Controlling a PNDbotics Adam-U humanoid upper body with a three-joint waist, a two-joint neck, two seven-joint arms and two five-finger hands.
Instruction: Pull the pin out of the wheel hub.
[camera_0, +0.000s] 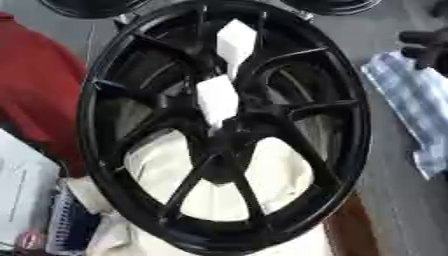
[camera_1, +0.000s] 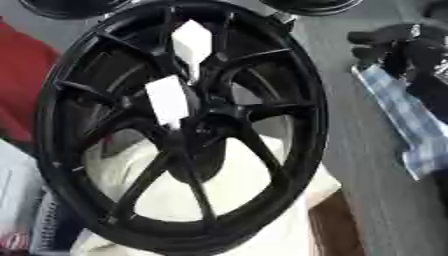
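A large black spoked wheel hub (camera_0: 223, 125) fills the middle of both views, tilted toward me. A white block-shaped pin (camera_0: 217, 100) sticks out at its centre. A second white piece (camera_0: 236, 39) shows higher up, between the upper spokes. My right hand (camera_1: 394, 47), black, hovers at the upper right, outside the rim and apart from the wheel, its fingers pointing left and relaxed, with nothing in them. My left hand does not show in either view.
A red object (camera_0: 31, 85) lies left of the wheel, and a cream cloth (camera_0: 219, 195) lies under it. A blue-and-white checked cloth (camera_0: 416, 105) is on the grey surface at right. Papers (camera_0: 22, 190) sit lower left. More black rims (camera_0: 87, 6) show along the top edge.
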